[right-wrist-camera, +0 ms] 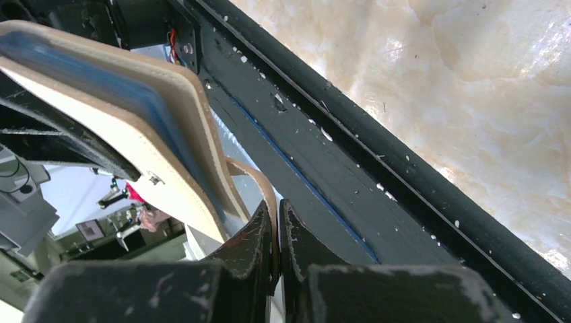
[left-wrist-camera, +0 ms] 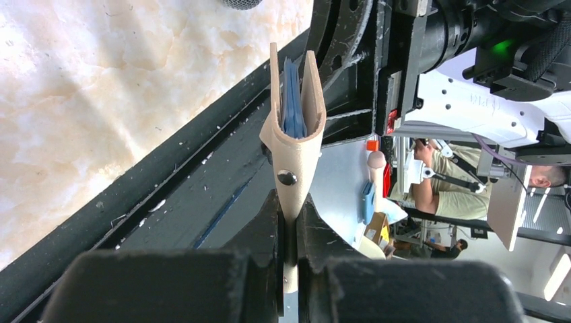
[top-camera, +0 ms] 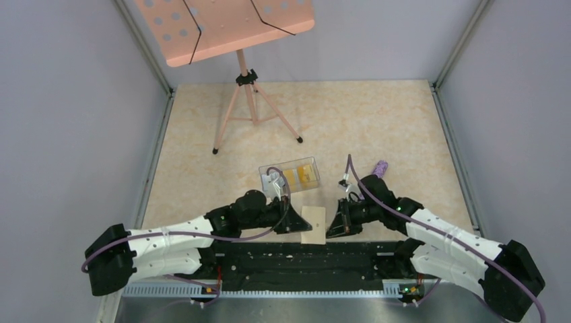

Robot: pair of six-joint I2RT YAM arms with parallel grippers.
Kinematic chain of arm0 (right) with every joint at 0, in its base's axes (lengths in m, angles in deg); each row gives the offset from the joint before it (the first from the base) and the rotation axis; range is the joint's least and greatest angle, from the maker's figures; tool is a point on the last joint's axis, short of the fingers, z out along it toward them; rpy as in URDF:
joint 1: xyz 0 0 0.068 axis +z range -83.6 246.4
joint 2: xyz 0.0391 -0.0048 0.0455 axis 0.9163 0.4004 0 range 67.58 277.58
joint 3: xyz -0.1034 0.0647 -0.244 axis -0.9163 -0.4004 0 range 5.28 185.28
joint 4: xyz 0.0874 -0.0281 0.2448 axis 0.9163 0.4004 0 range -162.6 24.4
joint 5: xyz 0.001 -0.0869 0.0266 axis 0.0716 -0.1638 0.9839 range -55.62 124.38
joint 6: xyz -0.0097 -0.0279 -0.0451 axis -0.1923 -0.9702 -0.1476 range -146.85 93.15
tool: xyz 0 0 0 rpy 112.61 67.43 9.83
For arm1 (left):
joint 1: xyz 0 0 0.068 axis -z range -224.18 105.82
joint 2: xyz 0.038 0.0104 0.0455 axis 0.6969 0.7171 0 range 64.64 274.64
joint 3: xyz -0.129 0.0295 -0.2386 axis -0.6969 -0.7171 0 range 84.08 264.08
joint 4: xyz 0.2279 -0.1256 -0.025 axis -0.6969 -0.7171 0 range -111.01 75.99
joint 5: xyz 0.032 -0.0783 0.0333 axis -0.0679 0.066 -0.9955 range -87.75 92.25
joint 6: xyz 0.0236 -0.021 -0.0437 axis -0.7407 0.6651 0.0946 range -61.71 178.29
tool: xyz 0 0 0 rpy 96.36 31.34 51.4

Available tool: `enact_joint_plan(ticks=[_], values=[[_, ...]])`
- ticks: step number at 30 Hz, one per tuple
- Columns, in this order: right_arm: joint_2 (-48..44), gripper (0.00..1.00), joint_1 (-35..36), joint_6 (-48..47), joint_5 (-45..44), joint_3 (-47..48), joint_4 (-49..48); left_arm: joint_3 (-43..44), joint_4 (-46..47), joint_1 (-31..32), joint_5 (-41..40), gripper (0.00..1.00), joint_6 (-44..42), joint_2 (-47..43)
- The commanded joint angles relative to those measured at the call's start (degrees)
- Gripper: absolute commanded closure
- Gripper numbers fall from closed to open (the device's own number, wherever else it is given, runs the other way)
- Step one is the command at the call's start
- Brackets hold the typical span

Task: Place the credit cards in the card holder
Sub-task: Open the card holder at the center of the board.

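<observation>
Near edge: a black, white-flecked rail (top-camera: 303, 259) runs just below the card holder, between the two arm bases.

Small flat tan folding card holder with a light blue lining (top-camera: 313, 224) is held between the two arms, above the near strip of the marbled beige table (top-camera: 377, 121). I cannot tell whether it touches the surface.

Left gripper (left-wrist-camera: 289, 232) is just left of the card holder, clamped on its folded spine. In the left wrist view the dark snap dot (left-wrist-camera: 287, 177) sits just beyond the fingertips. The two leaves stand slightly apart at the far end and blue shows between them.

Right gripper (right-wrist-camera: 277, 235) is just right of the card holder, jaws pinched together on a thin tan flap edge that curves out from the wallet body. In the right wrist view the layered tan-and-blue leaves fill the upper left.

Beyond the card holder, slightly left: a clear rectangular plastic box (top-camera: 316, 180) lies on the table. Gold-yellow credit cards (top-camera: 301, 176) lie inside it, apart from the card holder. The left arm's cable loops over the box's left end.

Beyond and right of the card holder, past the right arm's wrist: a small purple object (top-camera: 381, 167), too small to identify.

Far beyond the card holder, to the left: a peach perforated music stand on a tripod (top-camera: 225, 27), its feet on the table.
</observation>
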Motion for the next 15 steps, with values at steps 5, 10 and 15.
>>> enact_joint_plan(ticks=[5,10,15], values=[[4.1,1.00,-0.5,-7.3,-1.9,14.6,4.6,3.8,-10.5,-0.1,-9.8,0.39,-6.7,-3.0],[7.2,1.00,-0.5,-15.2,-7.4,26.2,12.0,11.8,-29.9,-0.2,-28.5,0.12,-14.4,-7.7],[13.5,1.00,-0.6,-24.8,-7.6,37.8,19.1,19.1,-36.4,-0.2,-38.0,0.02,-30.4,-9.2]])
